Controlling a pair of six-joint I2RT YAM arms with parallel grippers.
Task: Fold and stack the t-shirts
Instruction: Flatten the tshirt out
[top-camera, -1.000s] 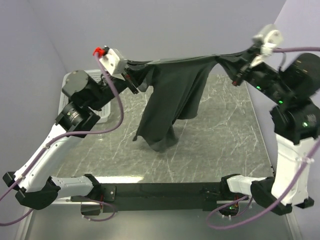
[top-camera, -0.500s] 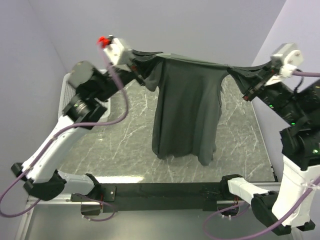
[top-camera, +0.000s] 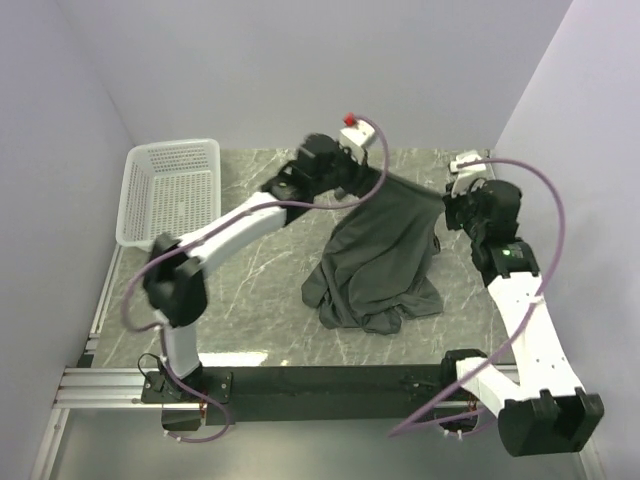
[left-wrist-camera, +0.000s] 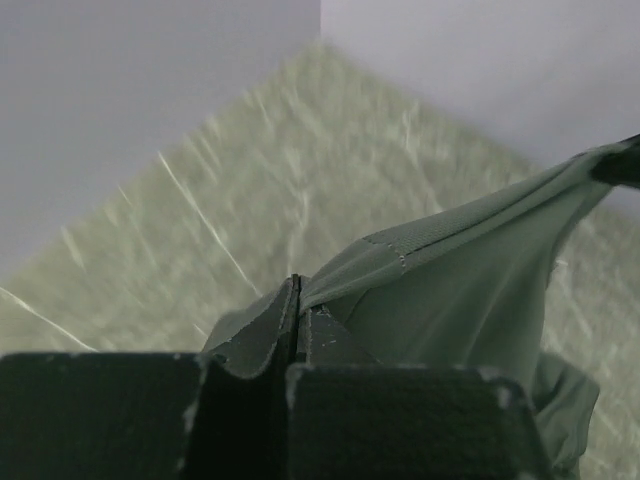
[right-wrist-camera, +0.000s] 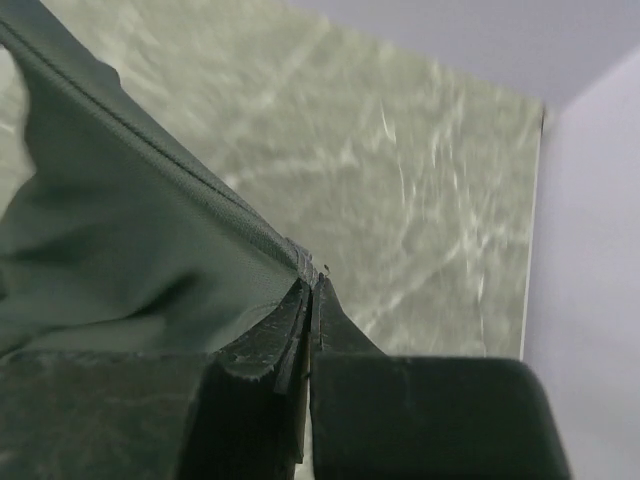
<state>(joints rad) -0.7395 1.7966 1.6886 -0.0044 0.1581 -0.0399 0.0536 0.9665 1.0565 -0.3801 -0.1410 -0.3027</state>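
Observation:
One dark charcoal-grey t-shirt (top-camera: 380, 250) hangs between my two grippers near the table's far side; its lower part lies bunched on the marble table (top-camera: 260, 290). My left gripper (top-camera: 360, 183) is shut on the shirt's upper left edge, which shows in the left wrist view (left-wrist-camera: 470, 290) running off to the right from the closed jaws (left-wrist-camera: 297, 300). My right gripper (top-camera: 447, 207) is shut on the upper right edge; the right wrist view shows the edge (right-wrist-camera: 150, 230) pinched at the fingertips (right-wrist-camera: 312, 285).
A white plastic mesh basket (top-camera: 172, 190) stands at the table's far left corner. Walls close in on the left, back and right. A black rail (top-camera: 330, 382) runs along the near edge between the arm bases.
Both arms have swung down. The shirt, held high and hanging free before, now rests its lower half crumpled on the table.

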